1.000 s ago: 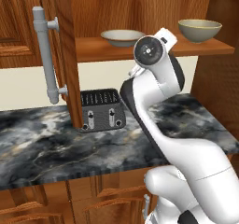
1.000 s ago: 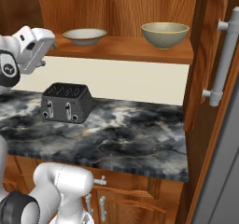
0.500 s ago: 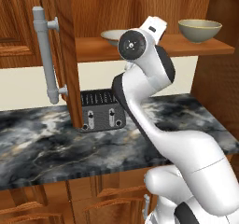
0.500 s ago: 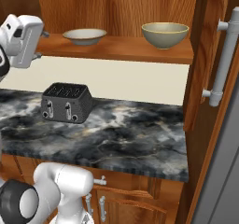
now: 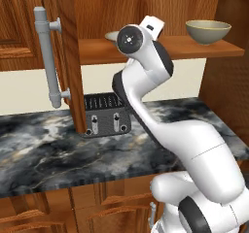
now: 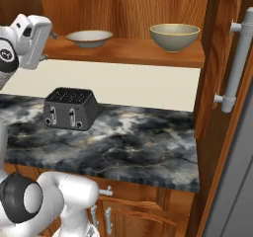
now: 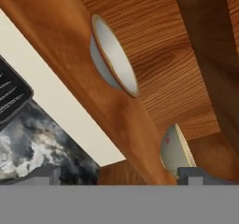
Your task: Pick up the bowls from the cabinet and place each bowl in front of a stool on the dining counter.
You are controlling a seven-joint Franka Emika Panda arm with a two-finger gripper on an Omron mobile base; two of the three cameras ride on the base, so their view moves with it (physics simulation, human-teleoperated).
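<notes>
Gripper [image 7: 121, 174] wide open, empty, at frame bottom facing shelf [image 7: 84, 73]. Shallow bowl [image 7: 114, 55] upper centre, deeper bowl [image 7: 175, 148] lower right. Risk: fingers hitting shelf edge or nudging a bowl.

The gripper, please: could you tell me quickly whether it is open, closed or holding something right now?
Gripper: open and holding nothing, raised near the cabinet shelf and facing the two bowls.
</notes>
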